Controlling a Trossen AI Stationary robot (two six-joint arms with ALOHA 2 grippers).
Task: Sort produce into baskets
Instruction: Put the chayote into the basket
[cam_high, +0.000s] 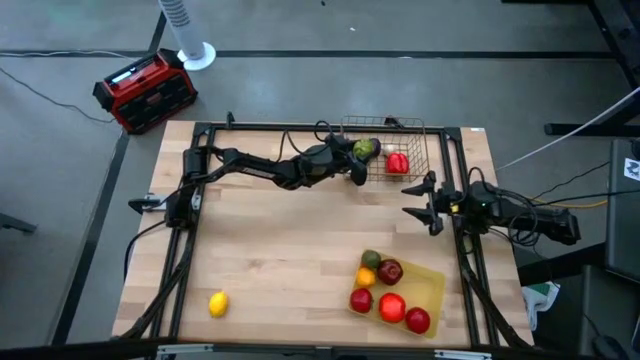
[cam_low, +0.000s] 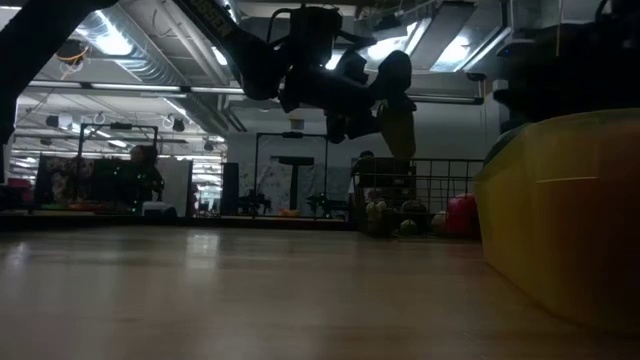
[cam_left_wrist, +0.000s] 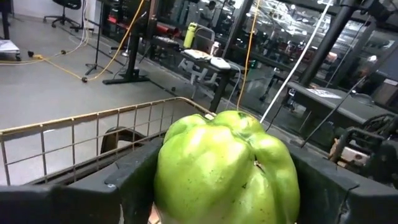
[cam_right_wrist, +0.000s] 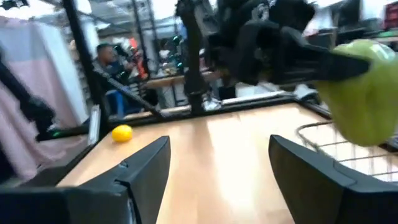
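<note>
Over the wire basket's (cam_high: 415, 135) left rim hangs the green pepper (cam_high: 364, 148), clamped in the left gripper (cam_high: 356, 166). Red pepper (cam_high: 397, 162) already inside. Right gripper (cam_high: 424, 203) waits empty, jaws apart, just near of basket. Yellow tray (cam_high: 432, 287) near-right holds fruit; lemon (cam_high: 218, 303) lies alone near-left. Risk: releasing this close to the rim, pepper may clip the wire and roll out.

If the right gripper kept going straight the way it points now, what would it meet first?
Nothing close, by the look of it. The right gripper stands open and points across bare table toward the left arm's side. The lemon lies far off, left of that line. Depth is hard to judge, so the way only looks free.
</note>
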